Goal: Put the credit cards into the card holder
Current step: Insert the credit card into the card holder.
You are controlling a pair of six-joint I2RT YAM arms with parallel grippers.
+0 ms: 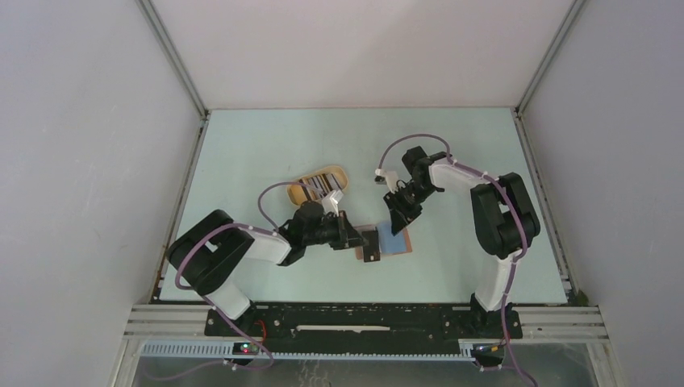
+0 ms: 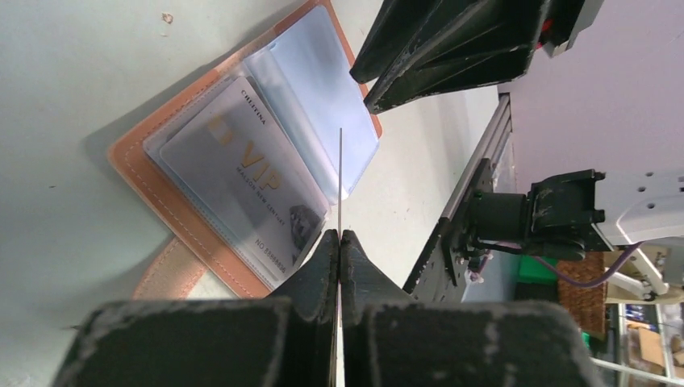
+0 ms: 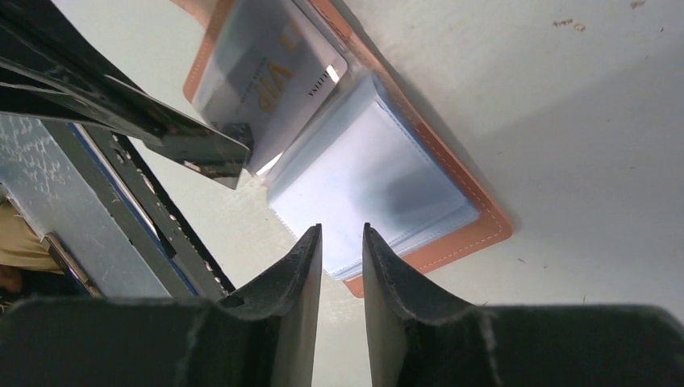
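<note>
1 card holder (image 2: 153,189) | 1 VIP card (image 2: 242,177) sleeved | left claw (image 2: 340,238) pinches 1 card (image 2: 340,177)

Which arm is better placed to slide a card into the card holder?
Left. The left gripper is shut on a card, edge-on at the open card holder; the right gripper is open, empty.

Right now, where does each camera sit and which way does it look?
Top external: above, behind the arms, looking down on the pale table; both arms show.
Left wrist: on the left arm, looking along left fingers shut on a thin card toward the open reddish-brown leather card holder.
Right wrist: on the right arm, looking past open right fingers onto that holder.
Shared: both wrist views show the holder and the other arm's fingers.
</note>
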